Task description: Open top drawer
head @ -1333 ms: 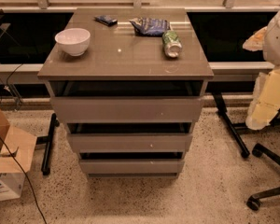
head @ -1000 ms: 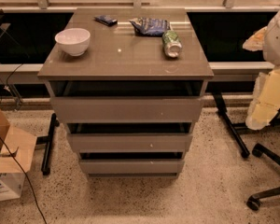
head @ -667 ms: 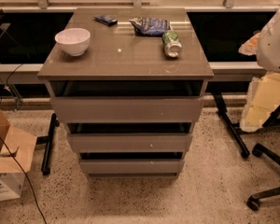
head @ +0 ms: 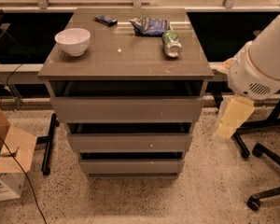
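Top drawer sits directly beneath the cabinet top, with a dark gap above its front panel. Gripper hangs right of the cabinet, clear of it; it is spread wide open. White bowl and green can rest on top.

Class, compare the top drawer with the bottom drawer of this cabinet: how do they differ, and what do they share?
The top drawer is as wide as the bottom drawer. The top drawer's front is about as tall as the bottom drawer's. Both have flat, handleless grey-taupe fronts. The tool hangs right of the cabinet, touching neither.
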